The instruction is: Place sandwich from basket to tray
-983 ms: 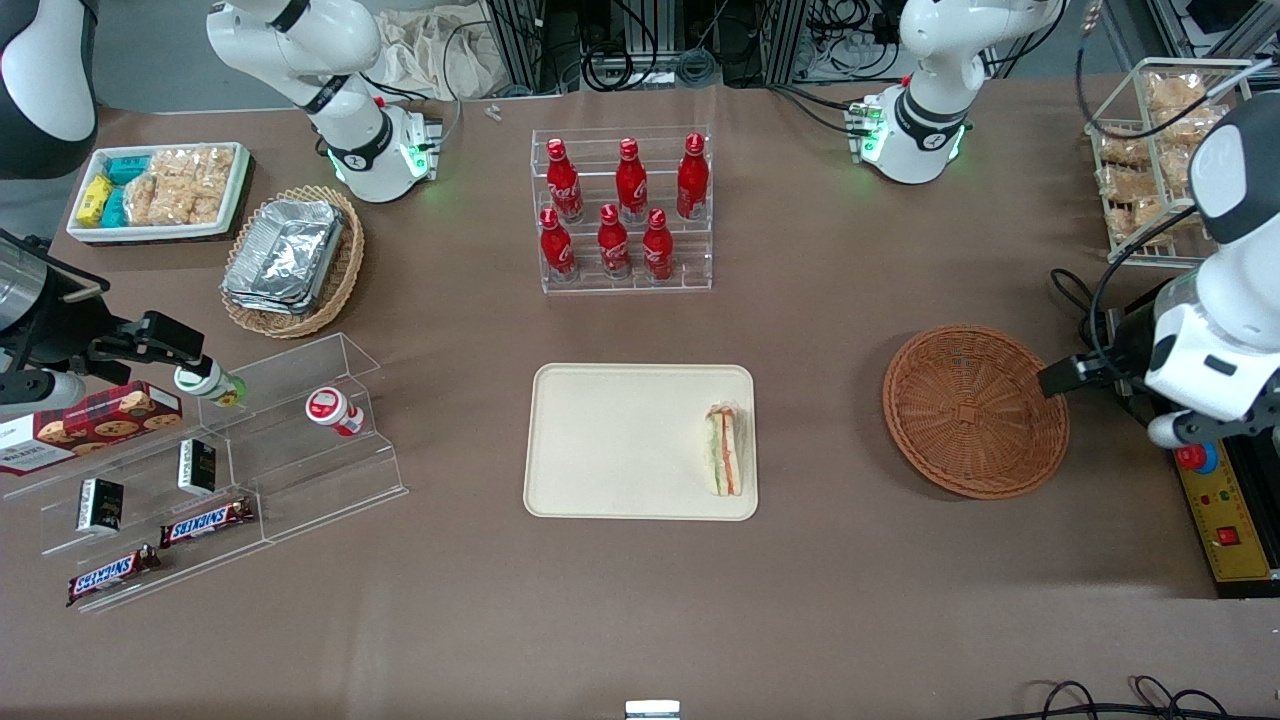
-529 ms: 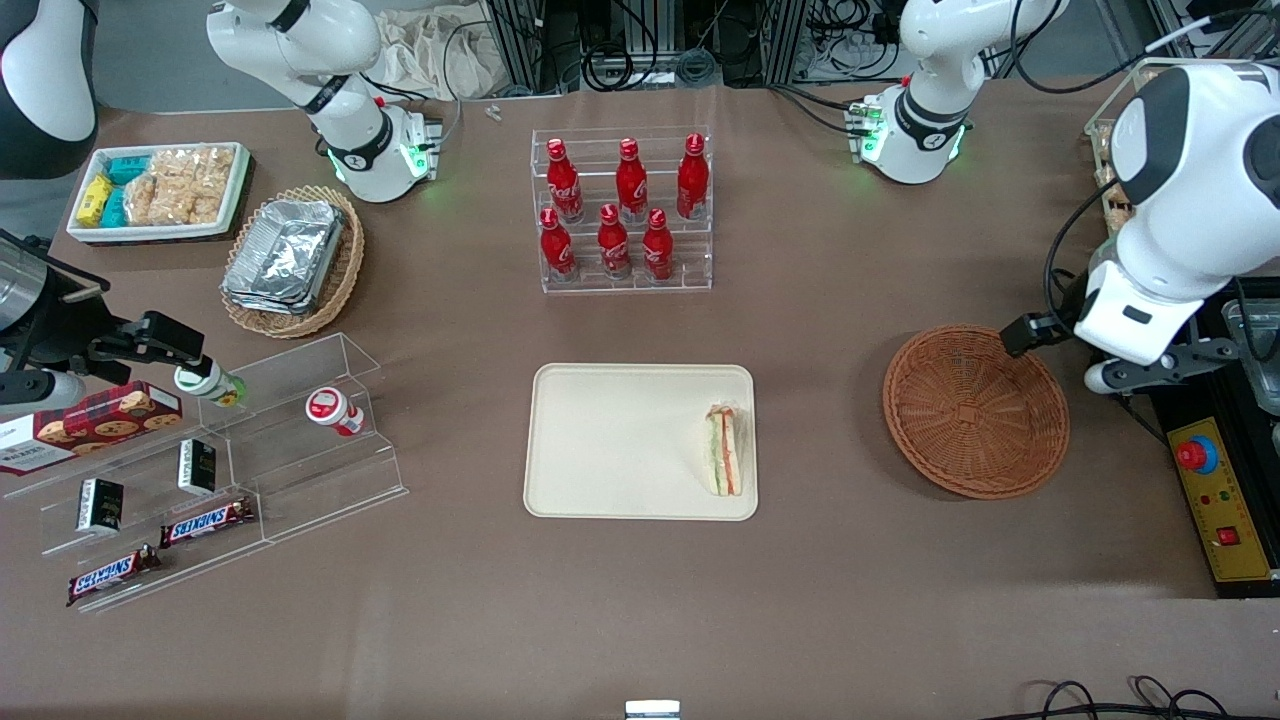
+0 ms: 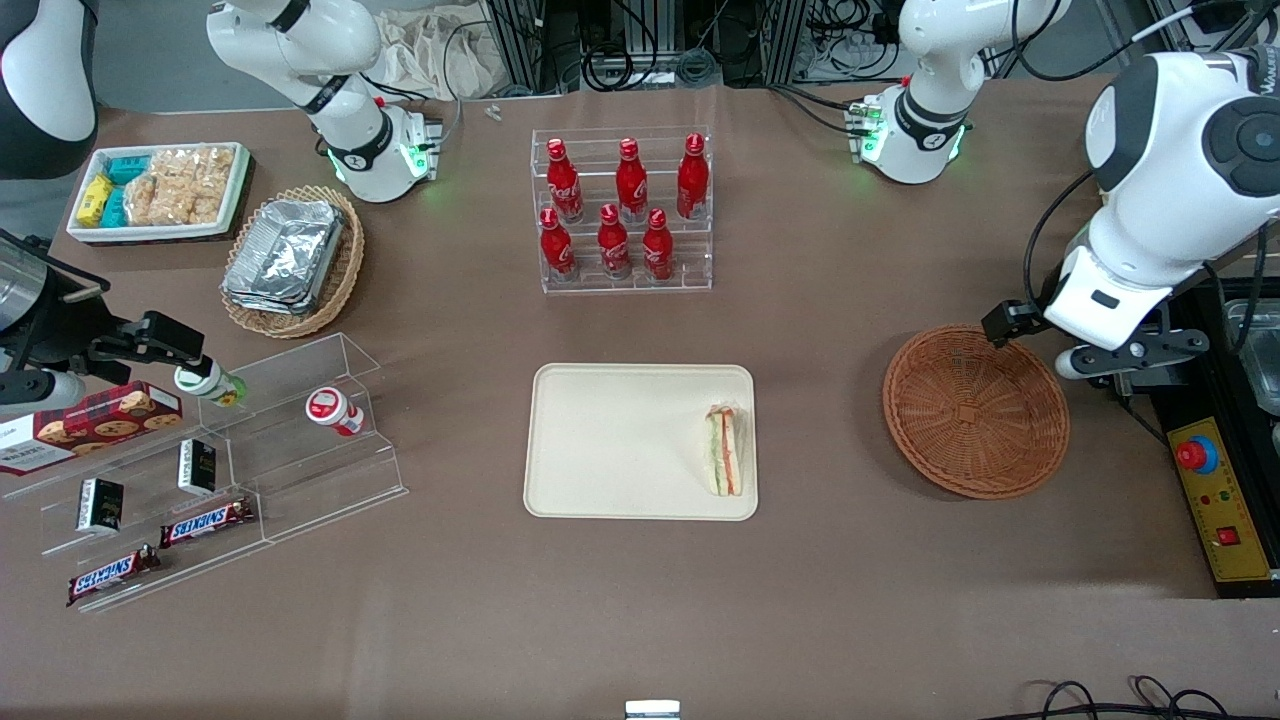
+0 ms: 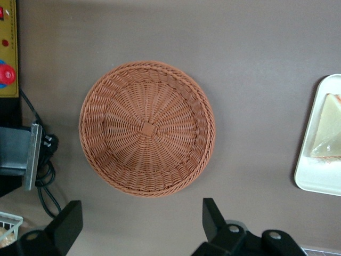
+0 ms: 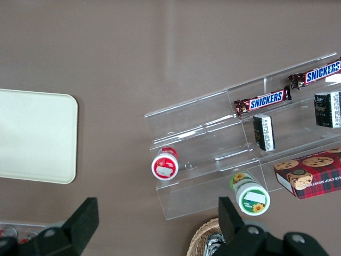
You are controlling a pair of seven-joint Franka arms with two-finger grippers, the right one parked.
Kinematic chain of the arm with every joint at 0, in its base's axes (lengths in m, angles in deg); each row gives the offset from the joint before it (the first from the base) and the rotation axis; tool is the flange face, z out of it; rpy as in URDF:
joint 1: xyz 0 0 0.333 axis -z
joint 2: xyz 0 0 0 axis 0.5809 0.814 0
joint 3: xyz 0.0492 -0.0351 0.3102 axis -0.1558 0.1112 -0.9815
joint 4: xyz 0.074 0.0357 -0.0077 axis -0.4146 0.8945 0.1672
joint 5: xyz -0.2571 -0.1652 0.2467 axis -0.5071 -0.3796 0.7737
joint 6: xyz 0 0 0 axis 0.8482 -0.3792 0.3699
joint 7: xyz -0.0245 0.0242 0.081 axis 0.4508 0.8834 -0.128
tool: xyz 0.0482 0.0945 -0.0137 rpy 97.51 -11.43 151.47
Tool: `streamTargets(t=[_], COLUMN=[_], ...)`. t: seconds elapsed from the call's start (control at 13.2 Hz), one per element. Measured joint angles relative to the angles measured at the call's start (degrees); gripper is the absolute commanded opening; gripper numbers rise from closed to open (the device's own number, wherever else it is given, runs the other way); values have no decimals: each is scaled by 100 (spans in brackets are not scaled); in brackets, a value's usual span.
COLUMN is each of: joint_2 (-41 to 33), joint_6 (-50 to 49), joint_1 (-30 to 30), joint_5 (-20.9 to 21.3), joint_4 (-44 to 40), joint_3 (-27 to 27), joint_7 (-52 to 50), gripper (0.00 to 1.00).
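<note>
Looking along the edges, you see one sandwich (image 3: 724, 449) lying on the tray (image 3: 620, 440), tight against the rim at the end nearest the one basket (image 3: 975, 410); bare table separates tray and basket. Your gripper (image 4: 139, 226) hangs above the basket's rim, fingers (image 4: 212, 213) spread wide, gripping nothing
</note>
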Motion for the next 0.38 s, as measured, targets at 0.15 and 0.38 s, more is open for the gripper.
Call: streamTargets(t=[0.15, 0.38], joint_2=[72, 287], joint_6=[-222, -410], joint_1=[1128, 1445], joint_5=[-2, -4], joint_4=[-259, -664], joint_3=[-1327, -1908], joint_7=[293, 463], gripper=[100, 100])
